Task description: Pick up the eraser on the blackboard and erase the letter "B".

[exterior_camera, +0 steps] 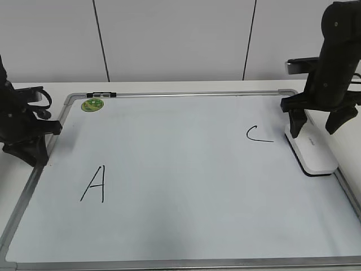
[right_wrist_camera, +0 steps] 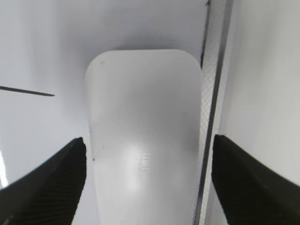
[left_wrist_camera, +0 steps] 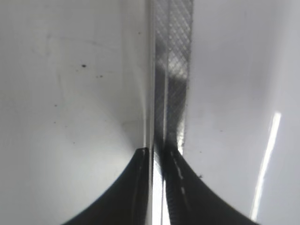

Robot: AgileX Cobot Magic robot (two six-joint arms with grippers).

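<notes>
The right fingers (exterior_camera: 319, 125) are spread wide and hang just above the eraser (exterior_camera: 312, 151), one on each long side of it and neither touching it; the right wrist view shows the same, with a dark fingertip (right_wrist_camera: 51, 183) left of the white block and its partner to the right over the frame. The eraser lies flat on the blackboard (exterior_camera: 186, 186) along the board's right rail, near the right edge of the worktop (exterior_camera: 39, 87), its dark underside showing as a thin line at the near end. The letter "C" (exterior_camera: 258, 135) is drawn just left of the eraser, and the letter "A" (exterior_camera: 93, 184) sits toward the near left part of the board. No "B" can be made out on the board. A round green magnet (exterior_camera: 92, 104) rests in the far left corner of the board, beside a small dark clip (exterior_camera: 100, 94) on the far rail. The left fingers (left_wrist_camera: 154, 161) are pressed nearly together, down at the board's left rail with the rail between them.
</notes>
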